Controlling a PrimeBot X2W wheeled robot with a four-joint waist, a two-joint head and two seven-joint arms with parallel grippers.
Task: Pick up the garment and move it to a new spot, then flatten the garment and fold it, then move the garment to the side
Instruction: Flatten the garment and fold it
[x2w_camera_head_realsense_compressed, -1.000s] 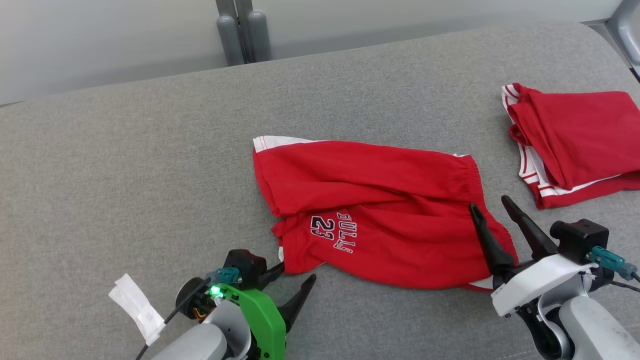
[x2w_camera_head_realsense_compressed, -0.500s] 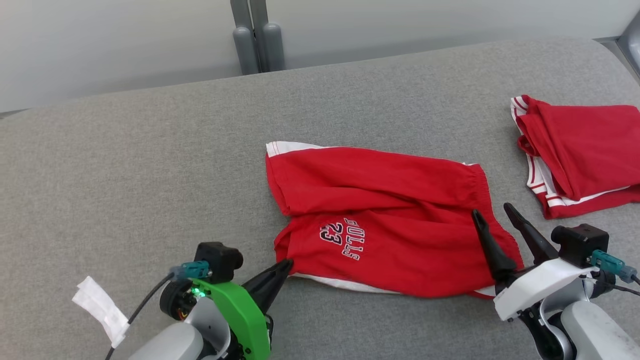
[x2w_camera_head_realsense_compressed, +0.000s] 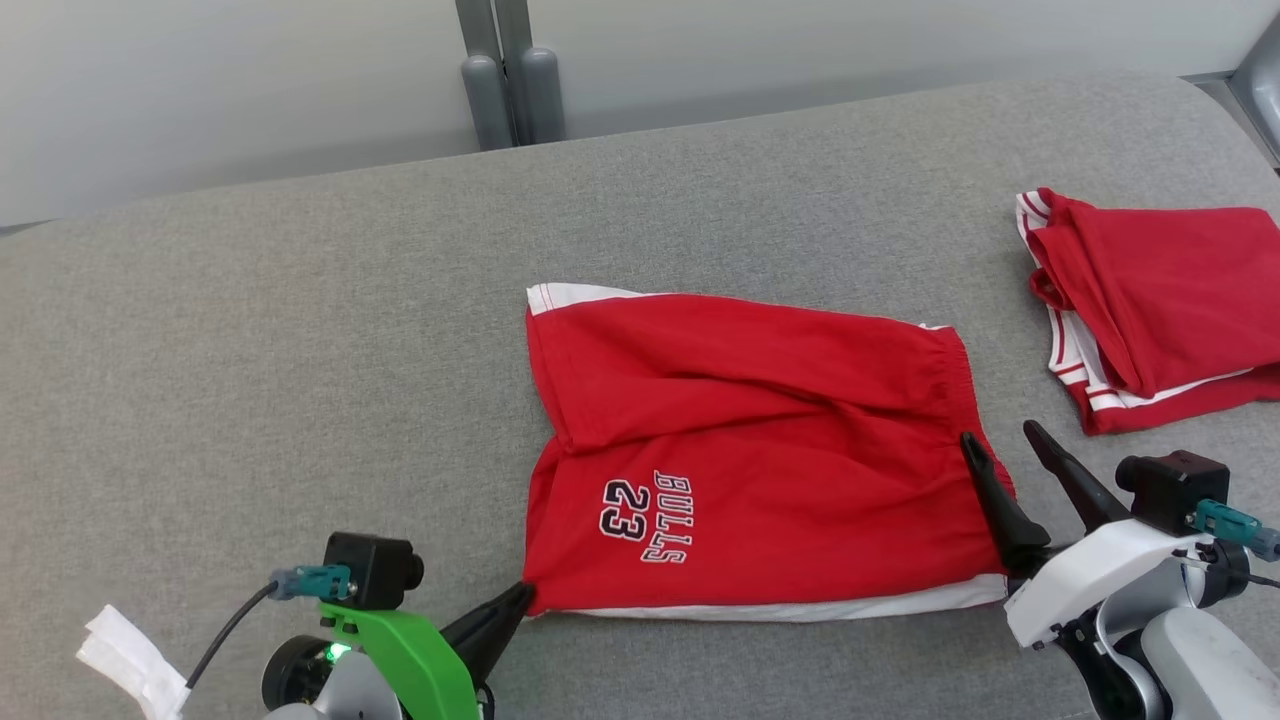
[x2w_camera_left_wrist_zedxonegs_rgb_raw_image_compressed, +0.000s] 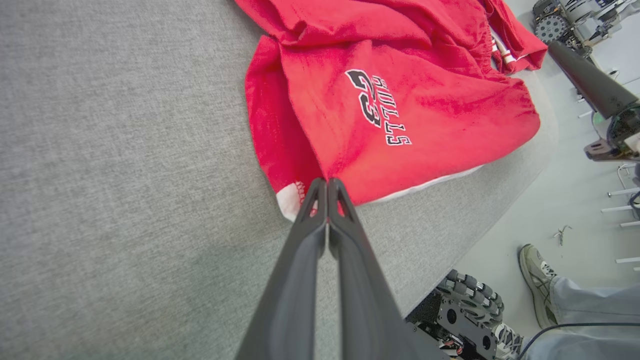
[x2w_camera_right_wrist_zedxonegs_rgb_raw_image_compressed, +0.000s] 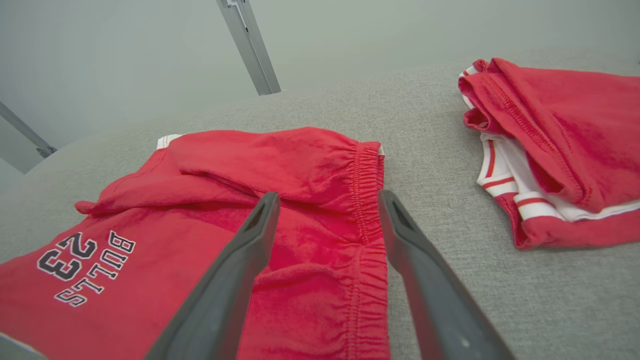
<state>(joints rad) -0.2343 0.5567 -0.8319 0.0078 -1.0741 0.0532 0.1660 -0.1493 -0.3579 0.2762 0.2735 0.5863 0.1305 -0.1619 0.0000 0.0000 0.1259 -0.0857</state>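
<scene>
Left arm (x2w_camera_head_realsense_compressed: 405, 650) has jaws pinched together, right arm (x2w_camera_head_realsense_compressed: 1090, 575) jaws spread.

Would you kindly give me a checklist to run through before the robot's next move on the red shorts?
1. Left jaws shut on a hem corner of the red shorts: ok.
2. Right jaws gripping the waistband: not ok; they stand open astride it.
3. Red shorts lying flat: not ok; a crease crosses the middle.
4. Folded red garment apart from the red shorts: ok.
5. Person's foot clear of the arms' path: ok.
</scene>
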